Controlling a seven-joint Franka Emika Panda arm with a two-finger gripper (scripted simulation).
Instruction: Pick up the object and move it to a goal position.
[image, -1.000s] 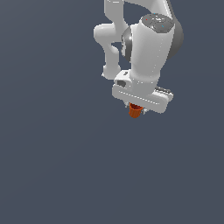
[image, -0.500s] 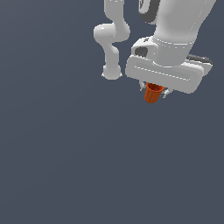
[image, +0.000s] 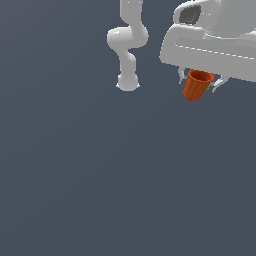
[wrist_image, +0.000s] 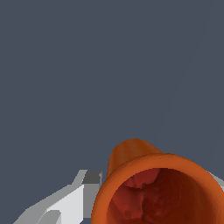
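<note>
exterior view: a small orange-red tapered cup with a ribbed side and a slightly wider rim (image: 197, 85) is seen beneath the broad white gripper (image: 200, 84) of the white jointed robot arm (image: 128, 42), in the upper part of the frame toward the exterior view's right. the cup is held clear of the plain dark grey-blue ground (image: 100, 175), with its rim uppermost and its narrower base lowermost, tilted a little so that the base points down and toward the exterior view's left. one pale grey fingertip (image: 181, 76) is shown just beside the rim on the exterior view's left, and a second on the exterior view's right; the cup lies between the two. the jaws are closed in upon the cup, spread only as wide as its upper part, and nothing else is gripped. the cup's rim is set just below the underside of the white hand housing, which is much broader than the cup. the arm's rounded base is visible well apart from the cup, toward the exterior view's left.

wrist view: the open mouth of the cup (wrist_image: 162, 188) is presented toward the camera, its darker red interior being visible and its ribbed side tapering away behind the rim. a white and grey finger (wrist_image: 72, 199) is shown beside the rim; whether it touches the rim cannot be told in this view. only uniform ground is seen behind the cup.
</note>
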